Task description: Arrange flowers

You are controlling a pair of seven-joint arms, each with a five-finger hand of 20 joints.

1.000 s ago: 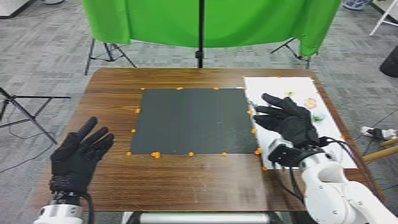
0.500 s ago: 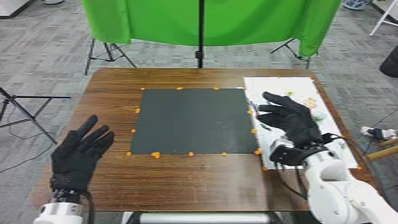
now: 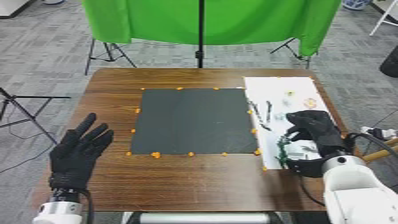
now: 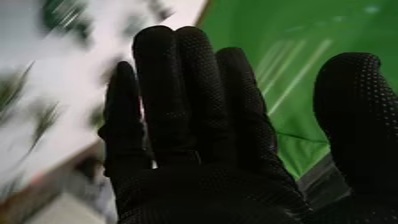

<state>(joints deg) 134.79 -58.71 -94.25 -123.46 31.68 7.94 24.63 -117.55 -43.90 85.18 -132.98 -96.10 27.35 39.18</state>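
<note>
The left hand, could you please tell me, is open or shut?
Open; the left hand shows straight fingers, slightly spread.

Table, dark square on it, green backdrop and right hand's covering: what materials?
Table: wood or wood-look laminate, slight sheen; streaky brown grain.
Dark square: matte and evenly toned; card, felt or thin rubber, can't tell which.
Green backdrop: probably cloth, since it hangs in soft folds.
Right hand: black fabric glove, mostly matte, finely dotted texture.
</note>
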